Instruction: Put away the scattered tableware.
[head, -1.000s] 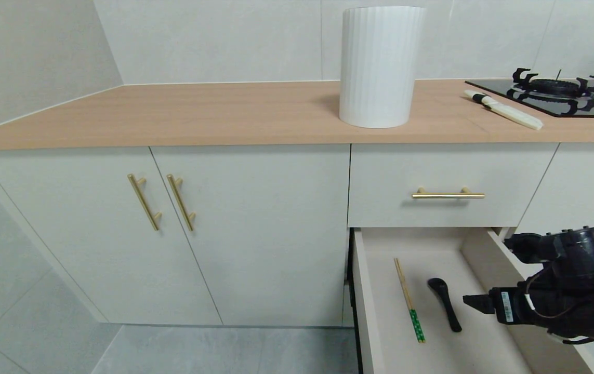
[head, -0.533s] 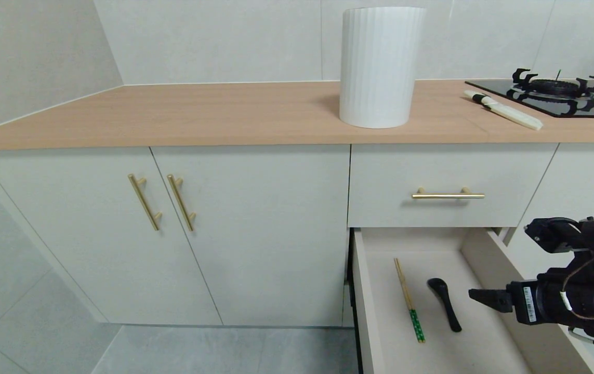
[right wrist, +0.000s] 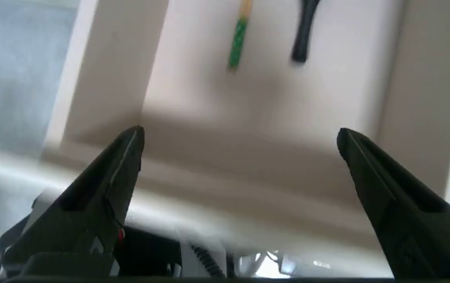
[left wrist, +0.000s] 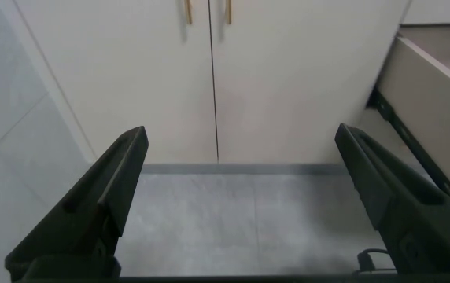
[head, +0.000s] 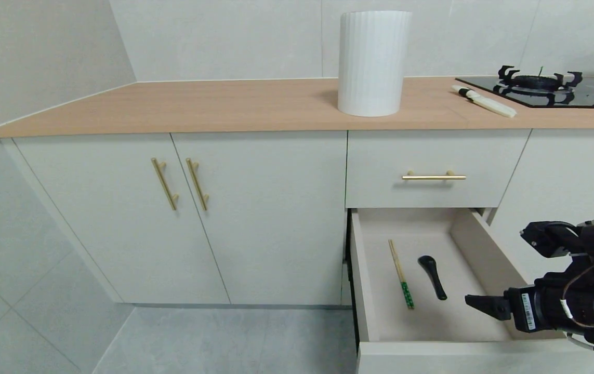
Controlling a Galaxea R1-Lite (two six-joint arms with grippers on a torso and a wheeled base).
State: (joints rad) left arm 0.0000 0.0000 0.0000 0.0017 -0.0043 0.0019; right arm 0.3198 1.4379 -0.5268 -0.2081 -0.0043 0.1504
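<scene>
Holding chopsticks (head: pixel 399 275) and a black spoon (head: pixel 432 270), the drawer (head: pixel 476 249) stands open; right pincer (right wrist: pixel 239 137) and left pincer (left wrist: pixel 241 135) spread.

My three views.
My head looks forward and down from afar on the open drawer (head: pixel 421 322); my right wrist peers closely into it; my left wrist faces the cabinet doors (left wrist: pixel 288 79), low.

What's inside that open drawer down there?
A pair of chopsticks and a black spoon lie side by side on the drawer floor. The right claw covers the near right corner.
</scene>
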